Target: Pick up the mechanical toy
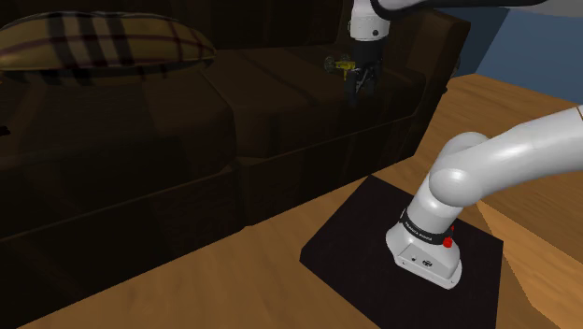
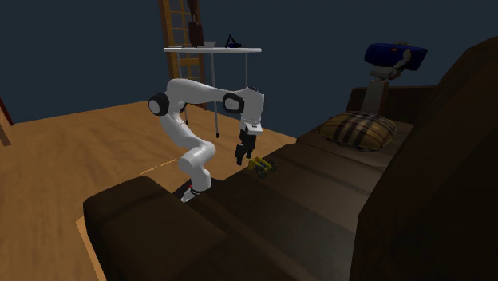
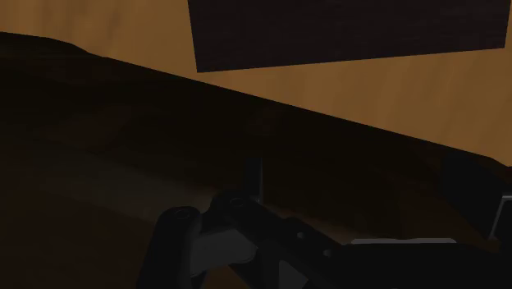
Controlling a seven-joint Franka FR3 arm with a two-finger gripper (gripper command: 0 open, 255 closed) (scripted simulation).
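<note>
The claw hung open over the dark sofa, just beside the small yellow toy lying on its seat.

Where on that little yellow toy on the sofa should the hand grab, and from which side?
The mechanical toy sits low on the sofa seat, so it is probably best to come from above and close across its yellow body. The hand hangs beside it.

My arm: glossy white shell; my gripper: matt black; floor: smooth wood; cushion: plaid cloth; sofa: dark, matt.
</note>
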